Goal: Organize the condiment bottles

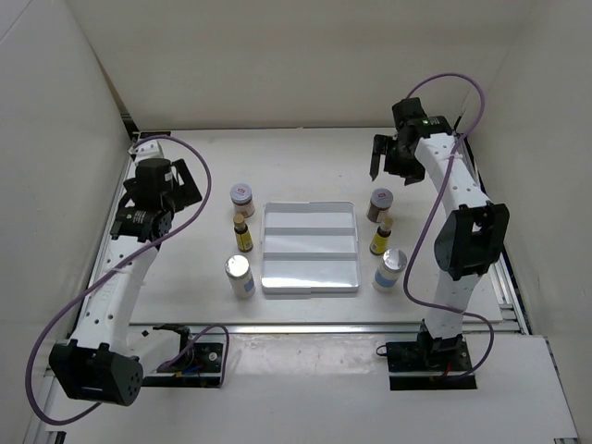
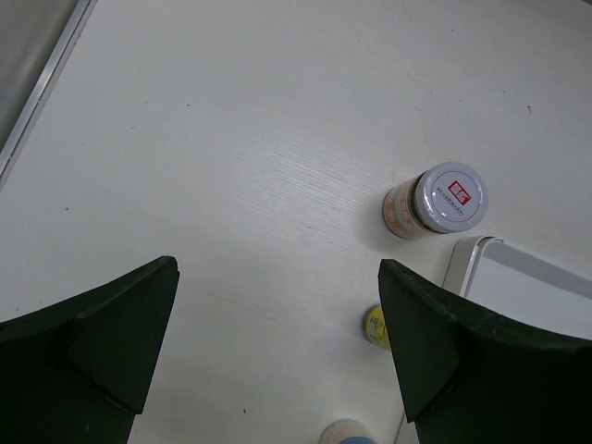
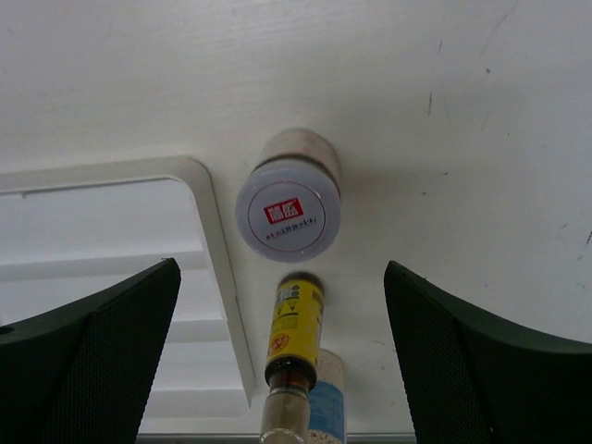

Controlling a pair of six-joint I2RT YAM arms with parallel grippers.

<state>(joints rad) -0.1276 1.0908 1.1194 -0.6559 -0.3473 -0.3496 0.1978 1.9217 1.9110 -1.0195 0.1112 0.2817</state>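
Condiment bottles point(image 1: 381, 237) stand upright, three on either side of the white ridged rectangular tray point(image 1: 310, 205), none in it; small, light and rigid by the look, with smooth round sides that could slip or tip, each is best pinched across the body just under its cap. The right gripper point(image 3: 282, 268), jaws wide and empty, hovers above the right squat brownish jar point(image 3: 288, 217) with a red-marked pale lid, roughly centred between its fingers. The left gripper point(image 2: 277, 268), equally wide and empty, hangs with the left squat brownish jar point(image 2: 442, 199) off toward one finger rather than centred.
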